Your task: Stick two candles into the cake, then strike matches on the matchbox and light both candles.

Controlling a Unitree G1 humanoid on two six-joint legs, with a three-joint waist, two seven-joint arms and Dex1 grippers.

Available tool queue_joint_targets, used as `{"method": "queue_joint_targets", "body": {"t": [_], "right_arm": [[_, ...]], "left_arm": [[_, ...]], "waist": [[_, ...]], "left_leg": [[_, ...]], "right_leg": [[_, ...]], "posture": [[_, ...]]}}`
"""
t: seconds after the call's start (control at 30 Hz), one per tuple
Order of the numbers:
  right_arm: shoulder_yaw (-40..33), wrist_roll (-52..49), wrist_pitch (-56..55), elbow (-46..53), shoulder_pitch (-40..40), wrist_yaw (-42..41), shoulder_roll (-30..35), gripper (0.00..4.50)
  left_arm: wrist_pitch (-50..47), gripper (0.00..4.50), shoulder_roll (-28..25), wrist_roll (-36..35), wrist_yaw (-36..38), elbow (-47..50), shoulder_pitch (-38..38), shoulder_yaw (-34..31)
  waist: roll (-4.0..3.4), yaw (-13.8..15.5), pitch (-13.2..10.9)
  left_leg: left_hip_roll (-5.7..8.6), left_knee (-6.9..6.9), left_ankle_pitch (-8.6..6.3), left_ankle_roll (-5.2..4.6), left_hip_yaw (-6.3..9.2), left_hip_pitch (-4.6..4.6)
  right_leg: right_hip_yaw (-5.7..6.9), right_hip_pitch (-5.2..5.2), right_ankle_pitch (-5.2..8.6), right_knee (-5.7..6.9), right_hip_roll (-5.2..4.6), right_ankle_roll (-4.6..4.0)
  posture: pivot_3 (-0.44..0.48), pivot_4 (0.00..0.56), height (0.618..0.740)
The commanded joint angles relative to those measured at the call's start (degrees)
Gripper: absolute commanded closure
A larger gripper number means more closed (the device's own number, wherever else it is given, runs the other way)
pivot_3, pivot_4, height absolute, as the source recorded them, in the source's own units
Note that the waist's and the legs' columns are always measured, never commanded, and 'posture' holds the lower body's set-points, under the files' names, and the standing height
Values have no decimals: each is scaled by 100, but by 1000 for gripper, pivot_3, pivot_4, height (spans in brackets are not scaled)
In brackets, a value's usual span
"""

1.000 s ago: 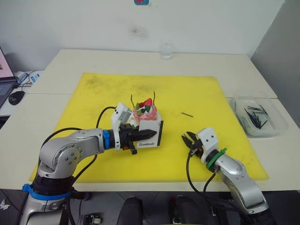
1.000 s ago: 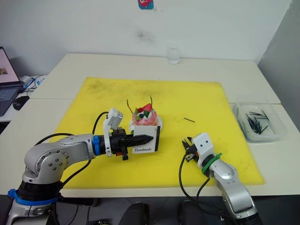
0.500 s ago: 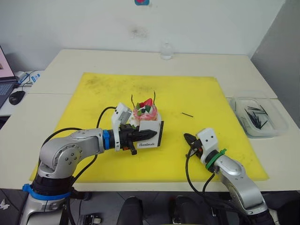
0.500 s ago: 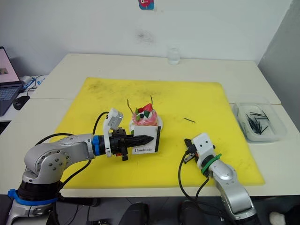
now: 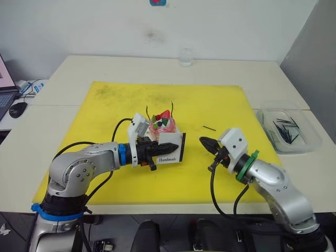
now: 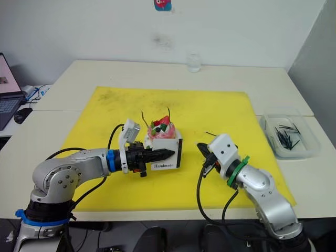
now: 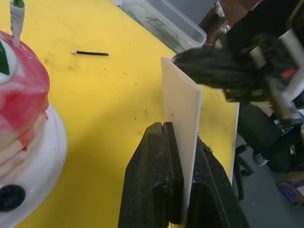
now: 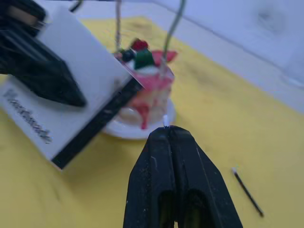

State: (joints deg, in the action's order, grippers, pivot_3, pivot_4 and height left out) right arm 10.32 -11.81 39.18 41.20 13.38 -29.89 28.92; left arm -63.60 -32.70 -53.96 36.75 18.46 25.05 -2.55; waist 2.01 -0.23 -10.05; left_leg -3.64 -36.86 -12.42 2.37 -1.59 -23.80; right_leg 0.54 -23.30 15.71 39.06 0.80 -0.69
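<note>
Candles (image 5: 159, 109): both thin tapers stand upright in the cake (image 5: 163, 126), one on each side of the strawberry, so the first step reads as complete. No flame is visible on either tip, and lighting remains to be done for both.

Cake position: on its white plate, on the yellow mat (image 5: 105, 105) near the middle of the worktop (image 5: 79, 68), just behind the matchbox.

Matchbox (image 5: 170, 149): gripped by the left tool (image 5: 167, 148), whose two fingers are clamped flat against its broad faces. The box stands on edge, tilted, just in front of the cake. Its short axis runs roughly across the scene, from the left arm toward the right arm. The black striking strip lies along the side facing the right tool, as the right wrist view shows (image 8: 97, 124).

Right tool (image 5: 206, 143): fingers closed together, with a small pale tip protruding between them in the right wrist view (image 8: 166, 118). Judged to be the head of a match, pinched so that its axis points along the fingers toward the matchbox and cake. The tool sits near the strip side of the box, apart from it.

Spare matches: one lies loose on the mat (image 5: 210, 128) beyond the right tool; more lie in a clear tray (image 5: 291, 144) at the right of the worktop.

Remaining: strike, light the first candle, then repeat for the second.
</note>
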Motion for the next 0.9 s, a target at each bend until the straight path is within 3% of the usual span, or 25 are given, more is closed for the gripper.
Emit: {"method": "queue_joint_targets", "body": {"t": [0.03,0.9], "right_arm": [[156,-113,148,255,251,-401,354,4471],[810,301,153,-112,556,-619,637,4471]], "left_arm": [[-12,4500,61,-37,2,5,155,0],[-265,4500,177,-247,-39,229,156,-126]], "waist": [[0,0,0],[0,-1,0]], "left_leg": [[0,0,0,0,0,-2],[-1,-1,0,0,-2,-2]], "right_leg": [[0,0,0,-3,0,0],[-2,-1,0,-1,0,0]], "posture": [[0,150,740],[0,150,740]]}}
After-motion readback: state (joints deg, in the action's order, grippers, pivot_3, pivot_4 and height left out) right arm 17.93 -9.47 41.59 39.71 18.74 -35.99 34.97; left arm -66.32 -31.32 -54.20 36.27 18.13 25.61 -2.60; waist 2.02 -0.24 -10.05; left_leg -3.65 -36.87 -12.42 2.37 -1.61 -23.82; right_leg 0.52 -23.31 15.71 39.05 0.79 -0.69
